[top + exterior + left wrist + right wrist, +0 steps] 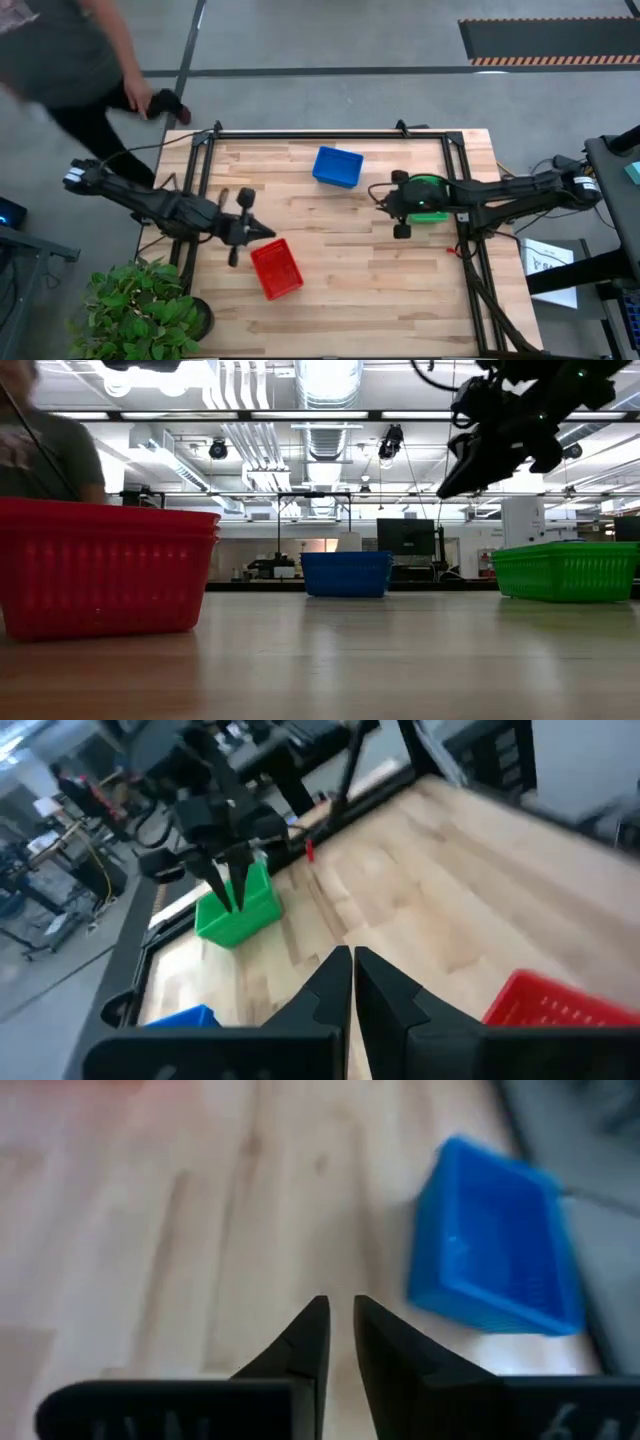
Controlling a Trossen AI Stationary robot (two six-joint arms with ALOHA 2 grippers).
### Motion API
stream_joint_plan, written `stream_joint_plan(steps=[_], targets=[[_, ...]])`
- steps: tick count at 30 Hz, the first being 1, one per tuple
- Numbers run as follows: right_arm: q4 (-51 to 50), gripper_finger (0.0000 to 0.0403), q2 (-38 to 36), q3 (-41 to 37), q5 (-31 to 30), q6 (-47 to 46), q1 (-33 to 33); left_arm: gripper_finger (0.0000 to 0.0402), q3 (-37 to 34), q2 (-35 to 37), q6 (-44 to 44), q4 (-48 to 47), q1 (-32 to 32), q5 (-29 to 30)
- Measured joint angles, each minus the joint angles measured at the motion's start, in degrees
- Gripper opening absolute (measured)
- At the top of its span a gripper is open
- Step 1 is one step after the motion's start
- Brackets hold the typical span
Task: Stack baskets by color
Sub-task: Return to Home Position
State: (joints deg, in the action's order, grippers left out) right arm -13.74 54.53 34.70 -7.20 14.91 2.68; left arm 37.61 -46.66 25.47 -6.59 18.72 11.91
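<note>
Three stacks of nested baskets rest on their bottoms on the wooden table. The red stack (276,268) (105,565) is near the front left, the blue stack (337,166) (495,1270) at the far middle, and the green stack (432,190) (565,568) on the right. My left gripper (268,232) (352,955) is shut and empty, hovering just beyond the red stack's far end. My right gripper (340,1305) (447,488) hangs above the green stack's left end, tilted down. Its fingers stand a narrow gap apart with nothing between them.
A person (80,60) stands beyond the table's far left corner. A potted plant (140,310) stands at the near left corner. Black frame rails (330,133) run along the far, left and right edges. Bare wood (380,290) lies between the baskets.
</note>
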Motion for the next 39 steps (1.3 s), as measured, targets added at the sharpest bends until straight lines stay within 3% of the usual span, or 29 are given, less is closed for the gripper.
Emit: stream_joint_plan(steps=[10, 15, 20, 34, 39], targets=[[16.3, 0.0027, -17.5, -11.8, -1.7, 7.0, 2.1, 0.0000, -11.1, 17.3, -5.7, 0.4, 0.0, -5.2], [20.8, 0.0028, -25.2, -17.9, 0.3, 8.2, 2.3, 0.0000, -19.8, 23.6, -6.4, 8.5, 0.0, -5.1], [20.8, 0.0028, -32.7, -22.1, 0.7, 7.2, 2.4, 0.0000, -26.9, 30.1, -7.8, 16.4, 0.0, -4.8], [7.5, 0.0028, -54.4, -24.2, 1.3, 4.2, 2.4, 0.0000, -37.1, 44.4, -12.1, 15.8, 0.0, -0.9], [5.7, 0.0028, -53.5, -24.8, 1.3, 2.9, 2.4, 0.0000, -37.1, 45.4, -13.2, 14.6, 0.0, -0.7]])
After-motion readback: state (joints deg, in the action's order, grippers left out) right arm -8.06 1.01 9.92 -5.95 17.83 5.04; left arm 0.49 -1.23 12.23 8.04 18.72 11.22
